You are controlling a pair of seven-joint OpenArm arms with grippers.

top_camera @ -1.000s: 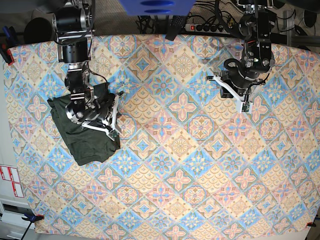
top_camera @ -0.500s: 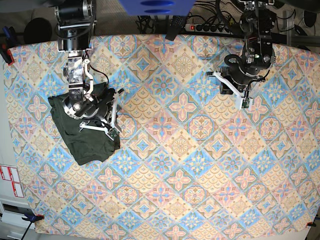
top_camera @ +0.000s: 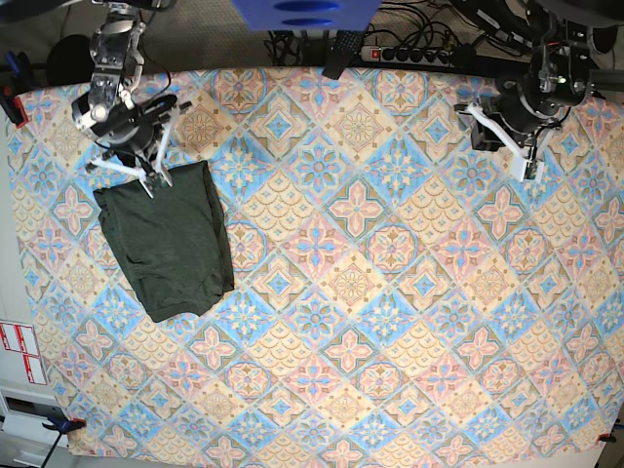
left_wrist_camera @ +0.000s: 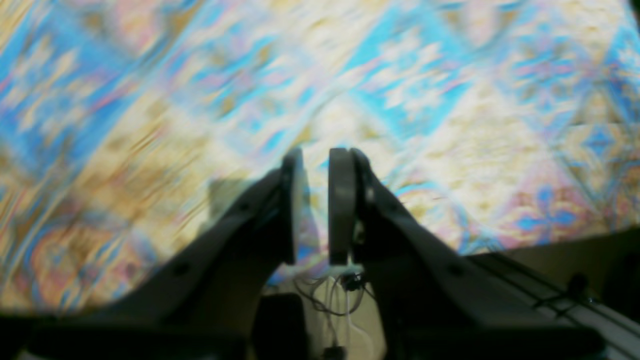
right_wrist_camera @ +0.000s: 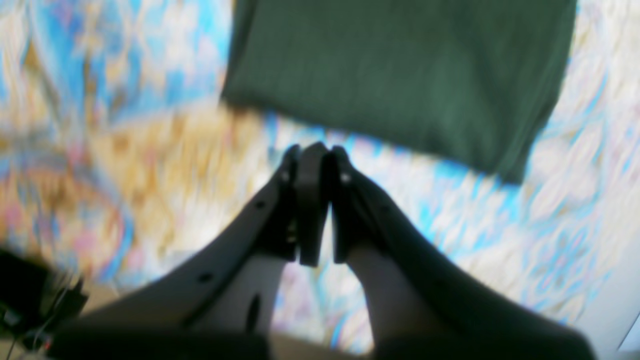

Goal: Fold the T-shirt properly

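Your folded dark green knit T-shirt [top_camera: 168,239] lies just below the right gripper [top_camera: 156,180], jaws closed, empty; left gripper [left_wrist_camera: 317,210] slightly parted, over patterned tablecloth [top_camera: 370,292]

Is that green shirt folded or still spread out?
Folded. The T-shirt lies as a compact rectangle on the patterned tablecloth, no sleeves sticking out. The right gripper is off it, just beyond its far edge.
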